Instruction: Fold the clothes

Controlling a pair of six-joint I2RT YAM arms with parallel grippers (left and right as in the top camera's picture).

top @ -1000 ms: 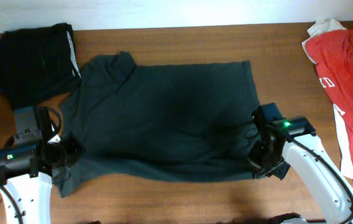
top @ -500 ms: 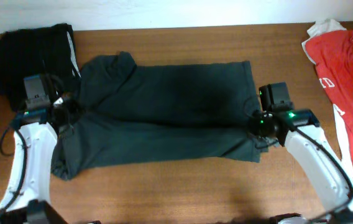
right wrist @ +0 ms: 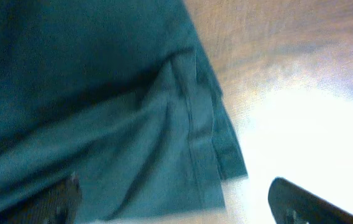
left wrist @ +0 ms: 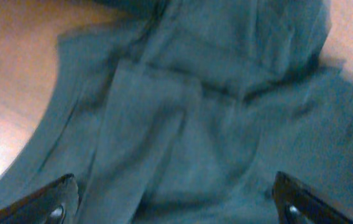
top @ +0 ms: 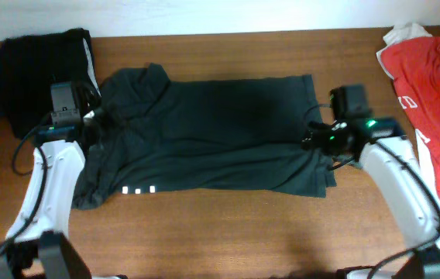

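Note:
The dark grey-green T-shirt (top: 212, 132) lies across the middle of the table, its near half doubled back over the far half. A few white marks (top: 139, 189) show at its front left edge. My left gripper (top: 104, 122) hovers over the shirt's left sleeve area. In the left wrist view it (left wrist: 176, 208) is open, with creased cloth (left wrist: 189, 118) lying flat below the spread fingers. My right gripper (top: 313, 141) sits at the shirt's right side. It (right wrist: 176, 202) is open too, above the hemmed edge (right wrist: 204, 124) and bare wood.
A black folded garment (top: 42, 74) lies at the back left corner, close to my left arm. A red white-printed garment (top: 429, 93) is draped along the right edge. Bare wooden table (top: 228, 232) runs along the front.
Both grippers carried the shirt's near edge away from the front, folding it over itself, then opened and let the cloth go.

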